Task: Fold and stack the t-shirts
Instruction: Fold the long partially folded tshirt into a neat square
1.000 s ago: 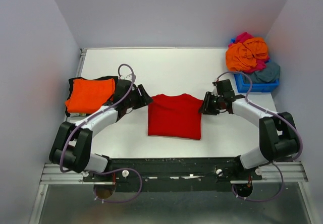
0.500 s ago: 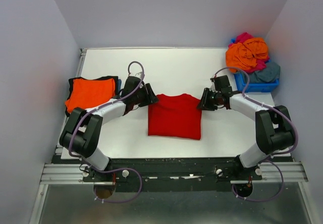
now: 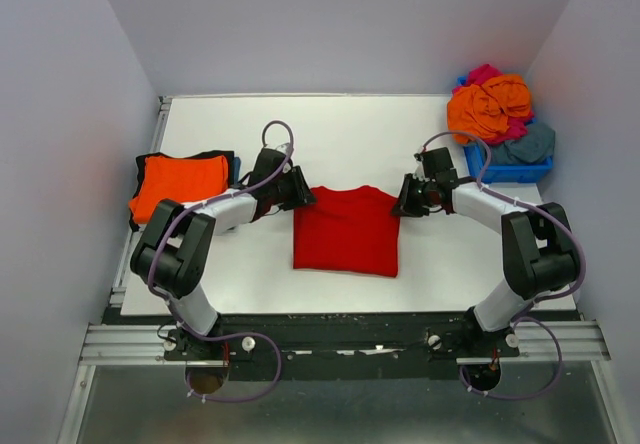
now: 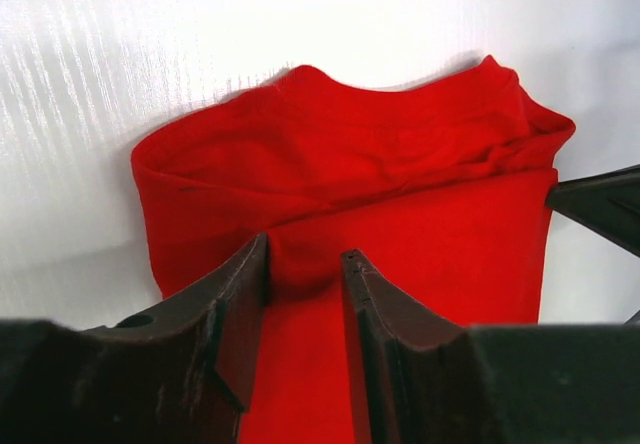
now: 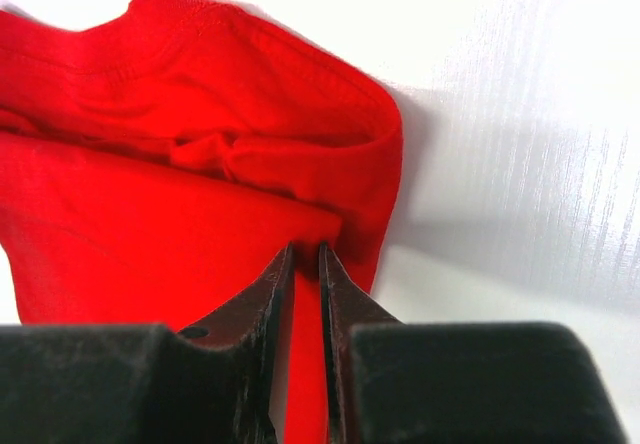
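Astride far left corner of red t-shirt [image 3: 346,232] with left gripper [image 4: 305,249], jaws apart; at far right corner, right gripper [image 5: 305,249] nearly closed, hold unclear.

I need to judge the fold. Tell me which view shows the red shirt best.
Top external: the red shirt lies in full view, nearly its whole outline showing. Each wrist view shows only its collar end, with the rest cut off.

Folded red t-shirt [image 3: 345,232] on white table [image 3: 350,134]
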